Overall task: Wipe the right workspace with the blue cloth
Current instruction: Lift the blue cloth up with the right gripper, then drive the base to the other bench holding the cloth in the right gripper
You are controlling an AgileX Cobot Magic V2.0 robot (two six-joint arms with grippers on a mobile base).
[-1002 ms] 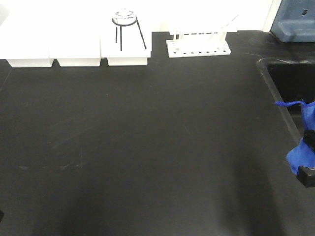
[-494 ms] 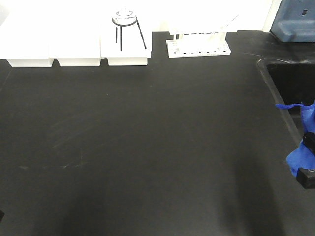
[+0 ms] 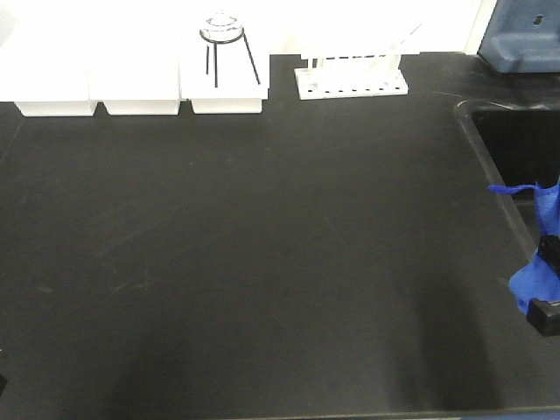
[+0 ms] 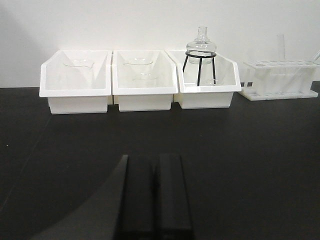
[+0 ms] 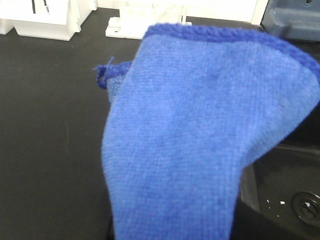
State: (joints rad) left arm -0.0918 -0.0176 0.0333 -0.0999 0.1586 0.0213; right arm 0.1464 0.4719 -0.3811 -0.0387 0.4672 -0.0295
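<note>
Right end effector (image 3: 547,282) pinches the blue cloth (image 5: 200,130) at frame right; left end effector (image 4: 154,195) is pressed together. I'd hold that pinch firm and lay it flat before swiping.

Black benchtop (image 3: 262,262) with three white bins (image 4: 145,102) and tube rack (image 3: 352,83) at back

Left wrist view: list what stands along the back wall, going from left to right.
In order: left white bin → middle white bin → right white bin, holding a black tripod with a glass flask on top → white test-tube rack.
</note>
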